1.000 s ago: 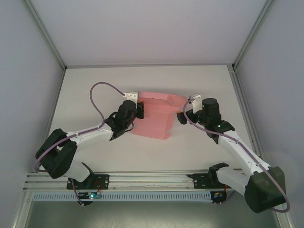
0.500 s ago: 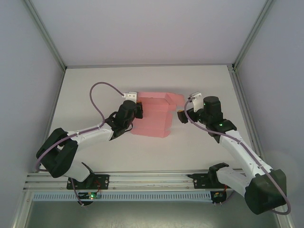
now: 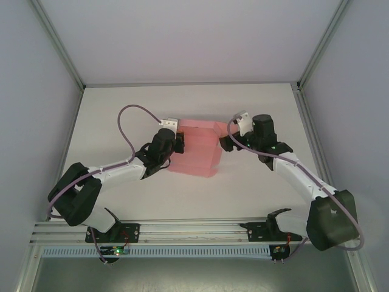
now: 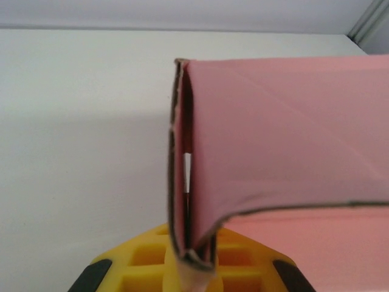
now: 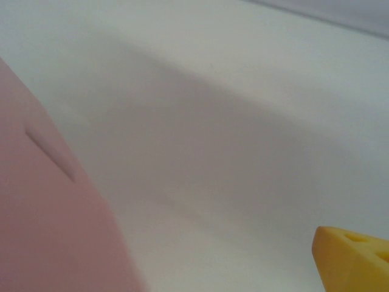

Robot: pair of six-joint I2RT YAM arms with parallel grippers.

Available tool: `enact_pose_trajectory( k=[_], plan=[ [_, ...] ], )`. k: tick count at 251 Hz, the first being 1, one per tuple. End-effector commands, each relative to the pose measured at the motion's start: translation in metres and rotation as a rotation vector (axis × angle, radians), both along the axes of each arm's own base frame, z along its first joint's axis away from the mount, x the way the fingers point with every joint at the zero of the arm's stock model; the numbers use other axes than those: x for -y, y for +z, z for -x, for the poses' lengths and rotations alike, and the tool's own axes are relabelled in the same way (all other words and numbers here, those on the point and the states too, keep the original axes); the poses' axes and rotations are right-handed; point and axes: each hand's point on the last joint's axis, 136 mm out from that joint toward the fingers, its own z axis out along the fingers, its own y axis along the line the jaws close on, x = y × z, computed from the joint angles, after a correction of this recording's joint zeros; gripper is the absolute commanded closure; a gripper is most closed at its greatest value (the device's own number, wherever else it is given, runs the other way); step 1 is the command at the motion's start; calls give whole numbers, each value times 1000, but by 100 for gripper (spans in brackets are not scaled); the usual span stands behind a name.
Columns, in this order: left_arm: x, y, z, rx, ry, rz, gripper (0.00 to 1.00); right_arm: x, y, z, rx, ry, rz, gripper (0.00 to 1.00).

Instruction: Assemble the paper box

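White tabletop [image 3: 109, 103], walled in by pale panels, carries the paper box [image 3: 197, 149] near its middle, between the 2 arms. The box is a pink cardboard piece, partly folded: from above it reads as a rough rectangle with a crease running down it and a stepped lower edge. In the left wrist view the paper box [image 4: 285, 121] shows 2 layers bent over each other, with a narrow dark gap between them along the folded left edge.

At the box's left edge sits the left gripper [image 3: 178, 142]. From its own camera the left gripper [image 4: 194, 261] has its yellow pads pressed together on the bottom of that doubled edge, pinching the cardboard.

At the box's upper right edge, touching or just beside it, is the right gripper [image 3: 223, 143]. Its wrist camera shows the paper box [image 5: 48, 231] as a blurred pink sheet at the lower left and 1 yellow finger [image 5: 355, 258] at the lower right, over bare table; its fingers are spread wide.

A purple cable [image 3: 129, 112] loops above the left arm.
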Motion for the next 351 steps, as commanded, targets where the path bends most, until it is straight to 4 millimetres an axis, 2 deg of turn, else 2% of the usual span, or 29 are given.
enact_pose_trajectory(
  k=[1,37,68,88,108,136,169,199,223,242,274,310,351],
  plan=[
    [11,11,-6,45,-39,17,100,-27,19,-9,87,67,-9,2],
    [14,16,-6,56,-45,51,100,-41,7,-18,119,32,39,2],
    [10,20,-6,58,-20,72,100,-37,-2,-27,145,-54,107,2],
    [4,21,-8,54,21,71,100,-29,4,-25,160,-98,112,2],
    [-3,20,-11,43,55,53,100,-22,16,-13,180,-90,81,2],
    [-15,13,-13,27,90,52,100,-6,34,13,189,-50,0,2],
    [-26,12,-13,16,94,68,100,28,54,32,213,-80,-103,2],
    [-24,13,-8,10,45,91,100,65,76,26,244,-171,-186,2],
    [-20,16,-3,16,0,101,100,82,75,10,176,-188,-254,3],
    [-18,17,-1,16,-12,105,100,70,73,-1,106,-101,-308,8],
    [-17,21,-3,24,-10,118,100,26,68,-4,1,134,-380,19],
    [-18,22,-6,25,2,118,100,-21,50,18,-68,358,-333,25],
    [-20,22,-11,17,34,112,100,-44,41,37,-81,466,-334,27]
  ],
)
